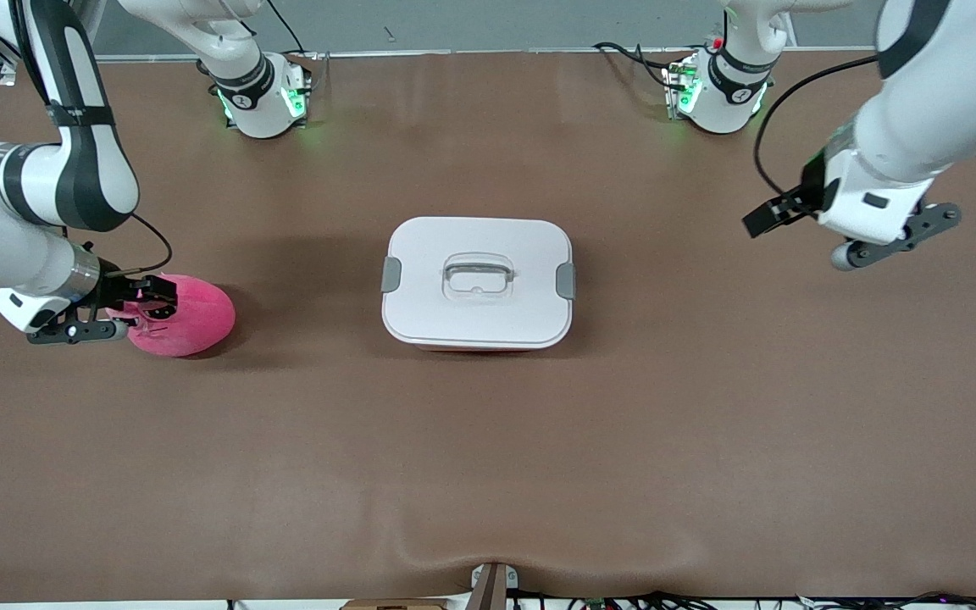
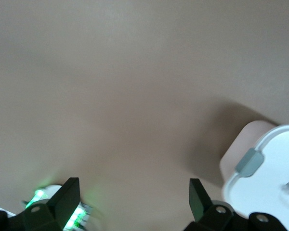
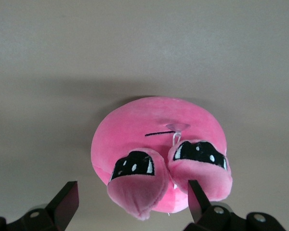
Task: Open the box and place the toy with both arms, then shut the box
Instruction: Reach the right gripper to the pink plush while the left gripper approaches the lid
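Note:
The box stands mid-table with its white lid on, a grey clip at each end and a clear handle on top. One corner of the box shows in the left wrist view. The toy, a hot-pink plush, lies toward the right arm's end of the table. My right gripper is at the toy, open. The toy faces it, and my right gripper has one protruding eye between its fingers without pinching it. My left gripper hangs open and empty over bare table toward the left arm's end. Table and part of a green-lit arm base show between the fingers of my left gripper.
The brown table carries only the box and the toy. The two arm bases glow green along the edge farthest from the front camera. A small bracket sits at the nearest edge.

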You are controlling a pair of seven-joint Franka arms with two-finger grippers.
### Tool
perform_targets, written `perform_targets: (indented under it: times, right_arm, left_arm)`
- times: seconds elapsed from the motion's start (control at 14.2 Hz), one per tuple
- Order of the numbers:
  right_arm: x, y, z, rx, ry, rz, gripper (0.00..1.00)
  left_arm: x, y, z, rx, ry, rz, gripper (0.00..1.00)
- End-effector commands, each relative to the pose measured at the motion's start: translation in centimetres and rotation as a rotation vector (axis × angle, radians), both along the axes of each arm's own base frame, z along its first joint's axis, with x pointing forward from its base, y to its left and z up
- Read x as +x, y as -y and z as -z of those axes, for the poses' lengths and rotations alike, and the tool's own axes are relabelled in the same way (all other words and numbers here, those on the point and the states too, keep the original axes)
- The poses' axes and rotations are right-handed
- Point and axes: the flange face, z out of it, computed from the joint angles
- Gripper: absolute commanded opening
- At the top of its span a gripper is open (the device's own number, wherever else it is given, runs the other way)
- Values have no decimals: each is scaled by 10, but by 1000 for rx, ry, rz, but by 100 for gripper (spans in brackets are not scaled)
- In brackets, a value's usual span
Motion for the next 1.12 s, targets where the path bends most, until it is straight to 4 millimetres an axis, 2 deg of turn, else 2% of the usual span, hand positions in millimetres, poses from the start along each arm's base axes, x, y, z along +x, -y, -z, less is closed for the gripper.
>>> perform_targets:
  times: [0.0, 0.07, 0.21, 0.35, 0.49, 0.63, 0.77, 0.84, 0.98, 1.05]
  right_arm:
    - [-10, -3, -9, -4, -5, -23, 97]
    - [-10, -5, -8, -4, -6, -26, 88]
    - [-11, -7, -7, -4, -11, -29, 84]
    - [-12, -6, -6, -4, -17, -30, 73]
    - [-14, -6, -3, -1, -25, -47, 52]
    - [-14, -6, -3, -1, -25, -48, 26]
    - [-14, -6, -4, -1, -22, -51, 2]
    - [-13, -7, -5, 0, -20, -59, 0]
    - [-13, -4, -9, 6, -15, -106, 0]
    - [-13, -4, -12, 8, -13, -123, 0]
  left_arm:
    - [-15, 42, 13, 11, 30, -156, 100]
    - [-19, 59, 19, 14, 39, -207, 100]
    - [-29, 89, 31, 17, 58, -306, 100]
    - [-37, 119, 47, 8, 68, -380, 100]
    - [-46, 157, 60, -6, 79, -458, 100]
    - [-57, 196, 74, -12, 110, -526, 100]
    - [-67, 235, 102, 24, 157, -587, 100]
    - [-75, 258, 113, 40, 200, -626, 100]
    - [-60, 277, 128, 42, 219, -759, 100]
    - [-66, 298, 137, 39, 223, -781, 100]
